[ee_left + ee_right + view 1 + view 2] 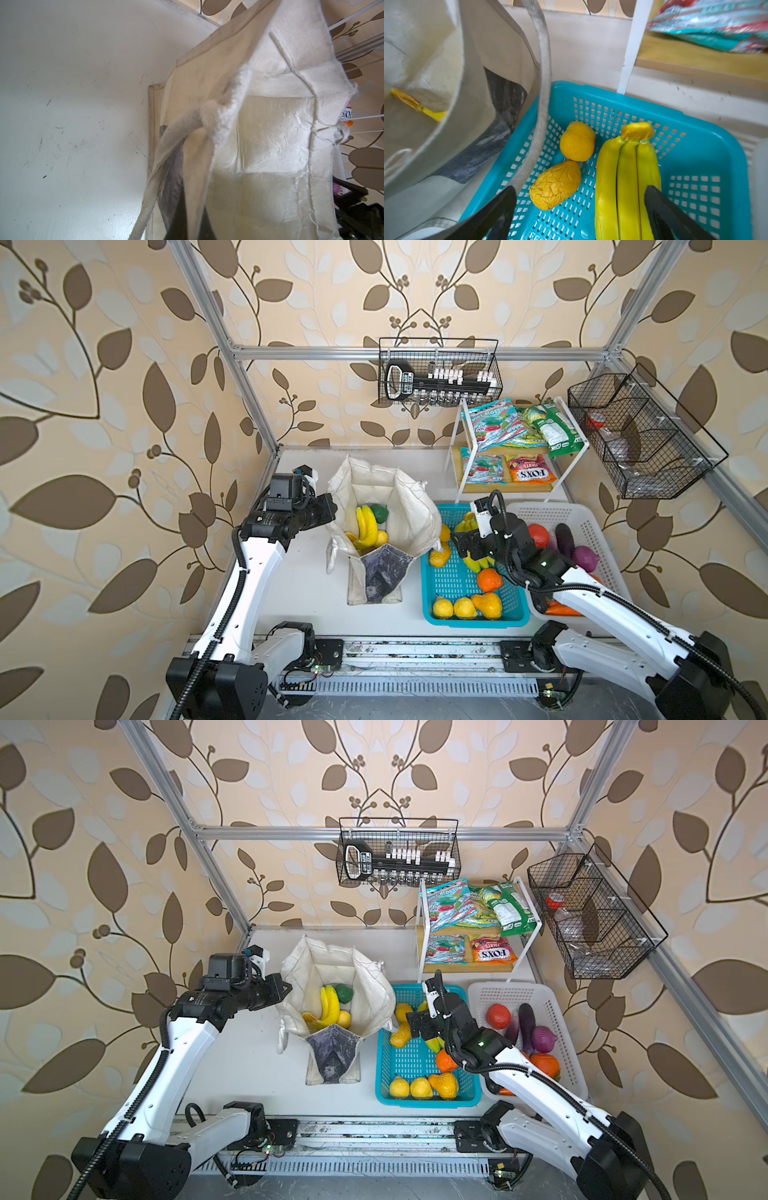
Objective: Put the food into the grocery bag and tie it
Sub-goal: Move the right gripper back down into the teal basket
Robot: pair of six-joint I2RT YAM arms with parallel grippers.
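Tabletop (303, 593): grocery bag (415, 506) upright, mouth upward

Turquoise basket (451, 578) beside white basket (540, 512); orange FOX'S packet (530, 474) on shelf (486, 488).

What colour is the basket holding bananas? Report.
Turquoise basket; right wrist view shows it best.
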